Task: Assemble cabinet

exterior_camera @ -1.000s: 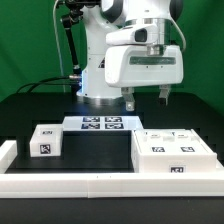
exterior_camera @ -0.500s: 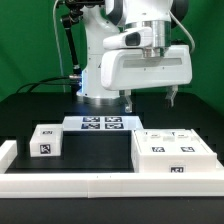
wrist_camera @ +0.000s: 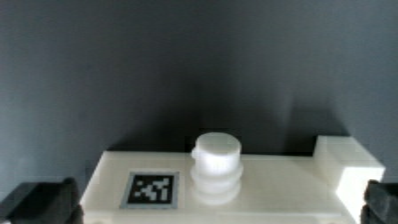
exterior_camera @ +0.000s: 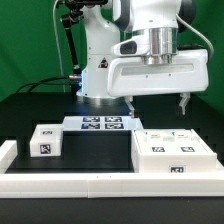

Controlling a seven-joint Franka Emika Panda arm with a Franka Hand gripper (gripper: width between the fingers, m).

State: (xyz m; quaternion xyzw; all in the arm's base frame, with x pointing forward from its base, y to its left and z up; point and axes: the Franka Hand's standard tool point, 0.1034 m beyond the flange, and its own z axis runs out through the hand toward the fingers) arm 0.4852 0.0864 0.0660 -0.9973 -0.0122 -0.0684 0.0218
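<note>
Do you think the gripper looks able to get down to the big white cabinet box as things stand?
Probably yes: the gripper hangs roughly above the cabinet box, jaws wide open, with nothing between them; the small block lies well aside.

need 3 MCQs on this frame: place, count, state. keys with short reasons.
1. Where is the small white block? A. to the exterior view's left of the marker board; B. on top of it; C. to the exterior view's right of it.
2. How many tags does the marker board carry? A. two; B. four; C. six.
3. The end effector is: A. shut on the block; B. open and empty; C. shut on nothing.
Key: 1 A, it lies off the board's edge on the exterior view's left; 2 B, two rows of two show; 3 B, its fingers hang wide apart, nothing between.
</note>
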